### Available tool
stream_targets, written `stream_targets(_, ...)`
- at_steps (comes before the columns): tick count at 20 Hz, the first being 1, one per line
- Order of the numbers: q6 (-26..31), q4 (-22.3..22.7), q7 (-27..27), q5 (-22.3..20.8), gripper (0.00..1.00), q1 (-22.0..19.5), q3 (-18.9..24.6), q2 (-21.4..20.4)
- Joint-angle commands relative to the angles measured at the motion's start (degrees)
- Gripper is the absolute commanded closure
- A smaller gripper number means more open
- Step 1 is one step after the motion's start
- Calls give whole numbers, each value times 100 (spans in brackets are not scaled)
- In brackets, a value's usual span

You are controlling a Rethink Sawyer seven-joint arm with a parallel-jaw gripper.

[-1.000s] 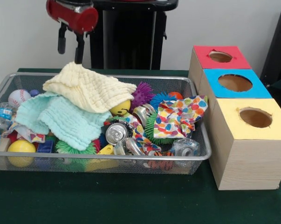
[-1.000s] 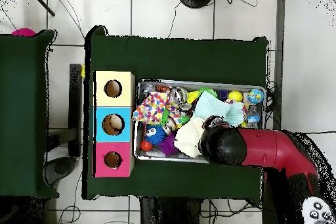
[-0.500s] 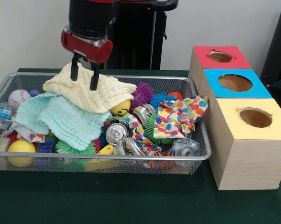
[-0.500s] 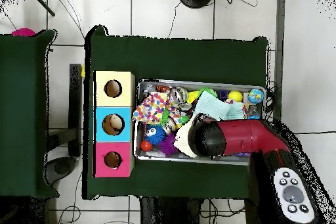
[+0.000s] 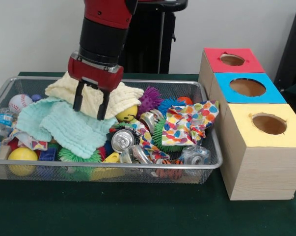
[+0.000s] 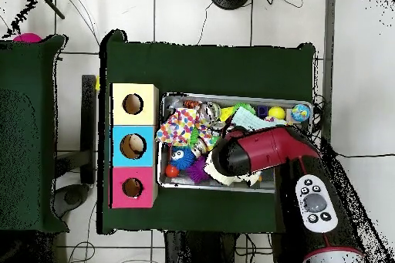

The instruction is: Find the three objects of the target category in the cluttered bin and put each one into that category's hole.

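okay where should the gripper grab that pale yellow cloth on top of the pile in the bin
Judging by its pose, pinch the raised fold of the pale yellow cloth from straight above. It lies draped on the mint cloth, with no rigid edge. The gripper already hangs open over it.

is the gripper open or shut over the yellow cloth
Open: the gripper's two fingers hang apart over the pale yellow cloth, nothing between them.
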Motion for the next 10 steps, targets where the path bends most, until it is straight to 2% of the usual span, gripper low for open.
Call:
stream_targets(1,71,-836,-1139,-513,0,-290,184,353)
stream_targets(7,433,-854,-1725,-392,0,-666,473,284)
stream_targets(10,521,-1008,-1994,-417,0,-839,640,494)
